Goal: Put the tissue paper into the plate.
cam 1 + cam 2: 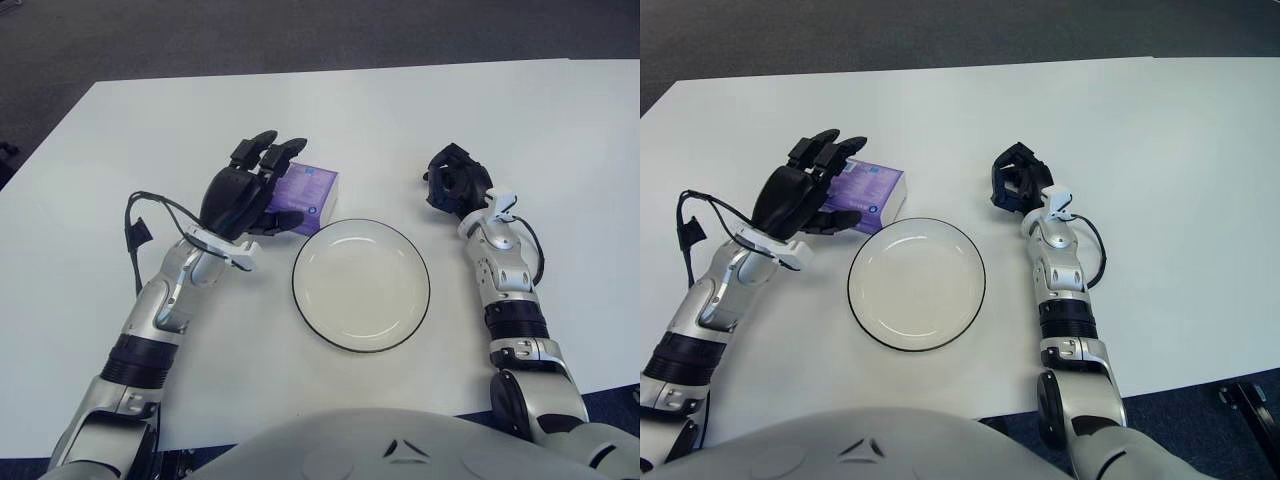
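Your left hand (243,197) is on the purple, flat rectangular pack of tissue paper (303,190), which sits at the far-left rim of the round white plate with the thin dark edge (361,284). The hand covers the pack's left end: the upper fingers (262,150) reach over its far edge and the thumb shows against its near side, but the hand is opening wide, not pinching the pack. Whether the pack is off the tabletop or only tilted, you cannot tell from either eye.

The relation that matters: the plate lies to the right of the pack and nearer to you, with the pack's right corner just beside the rim. The pack's long axis runs roughly left to right, angled a little toward the plate. Judging from that, the carry is short, right and toward you, and you need enough lift to clear the rim before you let go over the plate's middle.

Your left hand is by far the nearer one. Your right hand (456,180) shows beyond the plate's right side, fingers curled and holding nothing.

The white matte tabletop (520,110) is flat and gives you free space on all sides of the plate. Beyond its far edge lies dark grey carpeted floor (300,35). A black cable (150,205) loops off your left wrist.
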Available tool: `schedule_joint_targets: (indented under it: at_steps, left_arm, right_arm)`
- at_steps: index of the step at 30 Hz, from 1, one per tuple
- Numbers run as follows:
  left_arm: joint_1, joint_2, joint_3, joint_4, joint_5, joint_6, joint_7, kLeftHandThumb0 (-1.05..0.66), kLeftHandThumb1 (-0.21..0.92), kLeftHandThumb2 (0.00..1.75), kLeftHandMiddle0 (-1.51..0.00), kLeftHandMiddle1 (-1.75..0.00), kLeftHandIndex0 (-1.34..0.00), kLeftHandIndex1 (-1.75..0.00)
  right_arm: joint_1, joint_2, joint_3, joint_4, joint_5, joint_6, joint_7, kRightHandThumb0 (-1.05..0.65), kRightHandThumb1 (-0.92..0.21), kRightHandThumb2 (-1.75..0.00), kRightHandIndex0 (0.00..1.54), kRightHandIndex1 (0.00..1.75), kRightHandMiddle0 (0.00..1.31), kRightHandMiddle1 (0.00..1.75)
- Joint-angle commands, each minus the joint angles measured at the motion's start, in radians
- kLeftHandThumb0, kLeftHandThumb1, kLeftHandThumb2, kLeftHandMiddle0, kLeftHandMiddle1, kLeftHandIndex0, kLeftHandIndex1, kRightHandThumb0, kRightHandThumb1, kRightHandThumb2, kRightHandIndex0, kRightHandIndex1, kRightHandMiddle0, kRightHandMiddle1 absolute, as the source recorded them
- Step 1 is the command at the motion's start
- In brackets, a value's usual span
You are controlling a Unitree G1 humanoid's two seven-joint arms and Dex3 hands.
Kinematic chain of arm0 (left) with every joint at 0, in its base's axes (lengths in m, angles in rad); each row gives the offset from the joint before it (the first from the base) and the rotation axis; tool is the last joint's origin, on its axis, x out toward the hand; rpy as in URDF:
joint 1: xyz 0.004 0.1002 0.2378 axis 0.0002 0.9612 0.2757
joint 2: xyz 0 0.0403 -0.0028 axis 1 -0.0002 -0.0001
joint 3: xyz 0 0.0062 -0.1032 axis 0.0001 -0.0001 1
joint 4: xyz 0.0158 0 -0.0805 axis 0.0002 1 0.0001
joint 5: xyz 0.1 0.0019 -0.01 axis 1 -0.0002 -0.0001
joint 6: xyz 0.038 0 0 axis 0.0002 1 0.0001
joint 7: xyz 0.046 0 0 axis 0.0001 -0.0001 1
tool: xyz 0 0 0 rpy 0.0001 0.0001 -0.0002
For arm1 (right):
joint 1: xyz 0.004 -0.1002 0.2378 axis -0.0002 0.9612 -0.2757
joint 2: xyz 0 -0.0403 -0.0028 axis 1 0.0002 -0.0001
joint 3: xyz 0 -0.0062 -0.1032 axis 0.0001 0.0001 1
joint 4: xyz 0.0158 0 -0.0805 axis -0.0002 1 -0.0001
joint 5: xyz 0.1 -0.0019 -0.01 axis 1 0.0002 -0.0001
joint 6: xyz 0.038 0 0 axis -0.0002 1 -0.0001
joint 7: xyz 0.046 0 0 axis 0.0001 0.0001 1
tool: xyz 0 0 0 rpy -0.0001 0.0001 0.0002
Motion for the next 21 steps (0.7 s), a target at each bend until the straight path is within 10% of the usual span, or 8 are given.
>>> schedule_joint_targets:
  at_steps: [1,21]
  left_arm:
    - [-0.025,0.009,-0.012,0.003,-0.007,0.003,-0.019,-1.05,0.92,0.79,0.00,-0.02,0.00,-0.02]
    - [-0.206,0.088,-0.095,0.147,0.032,-0.040,-0.113,-1.05,0.92,0.70,0.00,0.00,-0.01,0.00]
  right_arm:
    - [0.089,0.017,0.008,0.066,-0.006,0.053,-0.005,-0.42,-0.54,-1.04,1.00,1.75,0.45,1.75]
    - [0.091,0.013,0.004,0.071,0.003,0.047,0.011,-0.42,-0.53,-1.05,1.01,1.75,0.45,1.75]
